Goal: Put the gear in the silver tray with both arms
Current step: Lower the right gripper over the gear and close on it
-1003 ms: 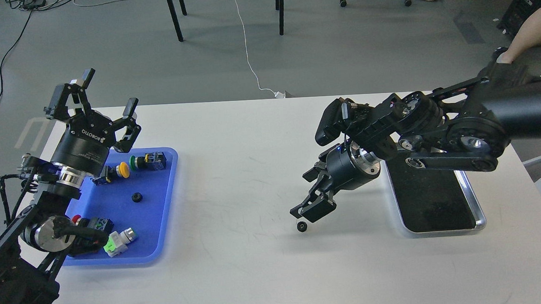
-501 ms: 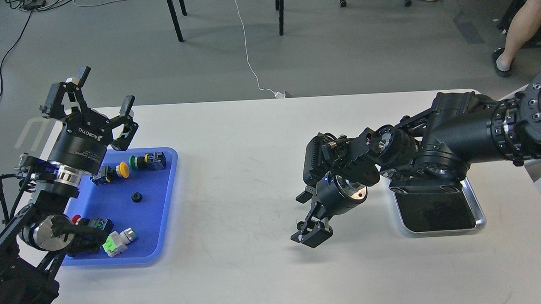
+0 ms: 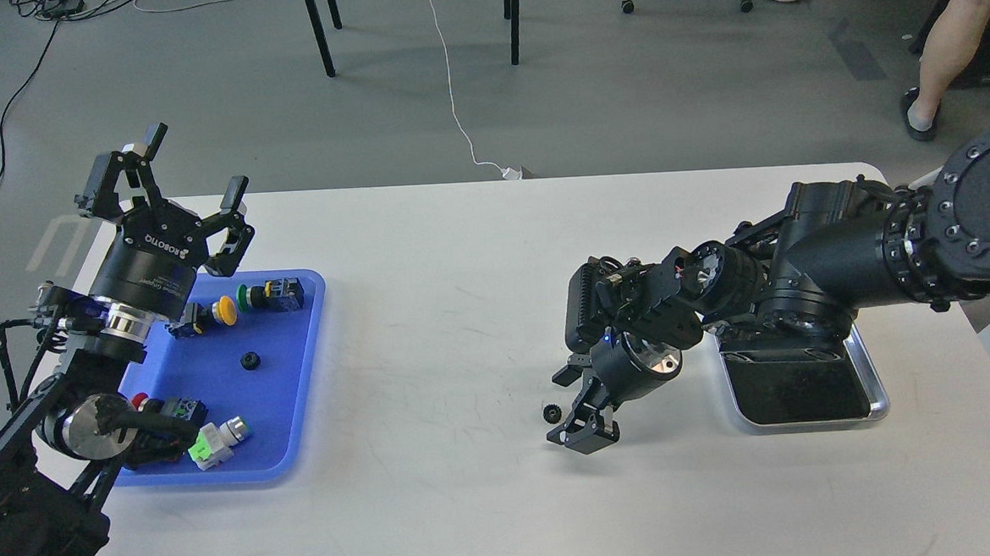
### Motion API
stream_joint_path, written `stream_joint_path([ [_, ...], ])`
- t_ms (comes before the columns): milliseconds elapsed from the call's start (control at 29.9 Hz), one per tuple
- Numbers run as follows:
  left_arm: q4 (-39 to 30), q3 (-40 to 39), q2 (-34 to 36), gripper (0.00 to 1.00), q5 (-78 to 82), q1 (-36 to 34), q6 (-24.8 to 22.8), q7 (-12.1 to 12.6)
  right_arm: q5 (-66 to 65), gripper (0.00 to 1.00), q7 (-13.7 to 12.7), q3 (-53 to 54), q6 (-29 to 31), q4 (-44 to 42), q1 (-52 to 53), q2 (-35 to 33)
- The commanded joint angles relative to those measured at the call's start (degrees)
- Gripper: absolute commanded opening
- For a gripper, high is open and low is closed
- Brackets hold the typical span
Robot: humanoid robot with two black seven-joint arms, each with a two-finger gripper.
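Head view: right pincer (image 3: 586, 421) hangs beside the gear (image 3: 552, 412), its spread unclear; centre over it before pinching. Left pincer (image 3: 176, 180) spread, idle at ten o'clock.

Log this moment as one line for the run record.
gear: on table, left of right hand | right hand: low, not gripping | left hand: open above blue tray | silver tray: no gear
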Motion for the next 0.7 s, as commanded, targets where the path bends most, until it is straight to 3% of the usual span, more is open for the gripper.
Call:
stream_joint_path([
  [0,0.0,0.07,0.0,0.98,-0.03,-0.02,0.0,0.0,0.0,0.61,0.0,-0.06,-0.03,0.01,-0.01,0.05],
  [201,0.0,-0.02,0.0,0.98,-0.03,-0.02,0.0,0.0,0.09,0.59,0.0,-0.06,-0.47,0.01,-0.01,0.31],
  [301,0.0,-0.02,0.0,0.98,-0.03,-0.02,0.0,0.0,0.09,0.53,0.0,-0.06,-0.47,0.01,-0.01,0.4],
  [669,0.0,-0.02,-0.09,0.98,-0.03,-0.02,0.0,0.0,0.17,0.53,0.0,-0.06,-0.47,-1.04,-0.45,1.89],
])
